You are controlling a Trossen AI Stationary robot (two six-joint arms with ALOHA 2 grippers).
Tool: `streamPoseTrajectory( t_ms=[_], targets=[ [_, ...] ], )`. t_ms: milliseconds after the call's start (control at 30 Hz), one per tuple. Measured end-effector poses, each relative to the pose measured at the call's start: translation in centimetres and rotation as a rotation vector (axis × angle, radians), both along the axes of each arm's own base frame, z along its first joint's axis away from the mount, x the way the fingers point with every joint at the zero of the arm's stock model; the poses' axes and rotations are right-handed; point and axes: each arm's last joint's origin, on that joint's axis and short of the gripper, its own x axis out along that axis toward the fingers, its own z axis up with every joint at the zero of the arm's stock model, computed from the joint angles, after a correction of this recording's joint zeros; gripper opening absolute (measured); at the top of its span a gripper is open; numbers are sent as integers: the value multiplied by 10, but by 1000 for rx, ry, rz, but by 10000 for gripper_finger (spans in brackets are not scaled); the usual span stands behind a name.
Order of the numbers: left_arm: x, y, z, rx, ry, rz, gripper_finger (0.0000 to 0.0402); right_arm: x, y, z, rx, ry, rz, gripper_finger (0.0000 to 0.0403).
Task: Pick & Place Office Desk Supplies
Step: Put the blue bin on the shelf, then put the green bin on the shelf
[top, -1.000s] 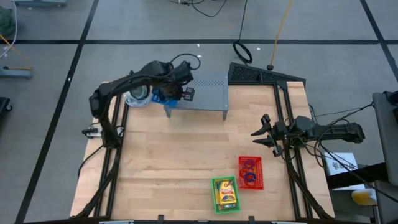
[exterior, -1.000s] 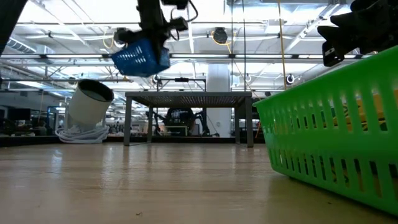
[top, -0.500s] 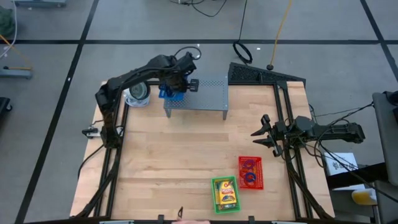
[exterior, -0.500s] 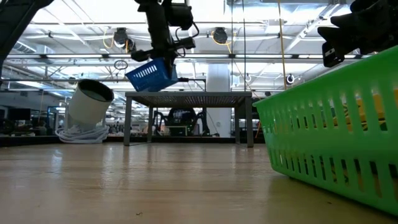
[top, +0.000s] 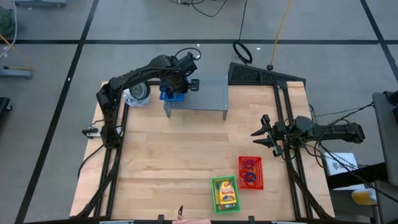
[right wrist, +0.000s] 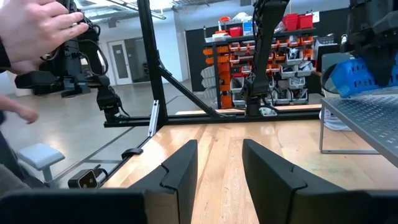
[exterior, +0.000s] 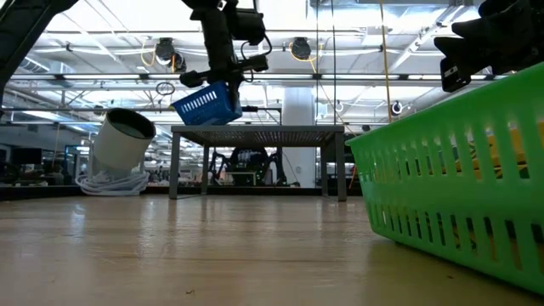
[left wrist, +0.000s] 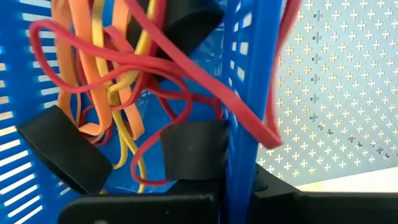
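Blue plastic forms the small slotted basket [exterior: 206,103] that the left gripper [top: 176,86] holds by one wall, fingers clamped tight on the rim. The low view shows this basket tilted and raised just above the top of the grey perforated metal shelf [top: 208,94], at the shelf's left end near the far edge of the wooden table [top: 180,155]. In the left wrist view, the basket holds tangled rubber bands [left wrist: 118,87] in red, orange and yellow, with one red loop draped over the wall and hanging outside above the shelf surface. Dark rounded shapes also lie inside; what they are cannot be told. A round white-grey object [top: 137,95] sits just beside the shelf on the left arm's side. The right gripper [top: 263,133] hovers over the table's right edge, well apart from the shelf, with its fingers [right wrist: 186,163] parted and nothing between them. Near the front edge, a green basket [top: 226,194] contains a yellow-orange crayon box [top: 227,195]. A red basket [top: 251,172] stands touching or just beside the green one, on its right-arm side, and holds a few items too small to identify. In the right wrist view, a person's hand [right wrist: 34,28] shows in the room beyond the table.
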Motion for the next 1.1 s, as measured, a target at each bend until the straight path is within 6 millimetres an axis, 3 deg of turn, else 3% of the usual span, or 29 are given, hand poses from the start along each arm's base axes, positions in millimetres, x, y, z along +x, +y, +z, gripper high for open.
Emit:
streamPoseTrajectory(
  t_ms=[467,1100],
  targets=[
    [0,2,1,-19,-24,13,79,0,0,0,0,0,0,116],
    [3,3,2,0,-61,-36,140,0,0,0,0,0,0,116]
  ],
)
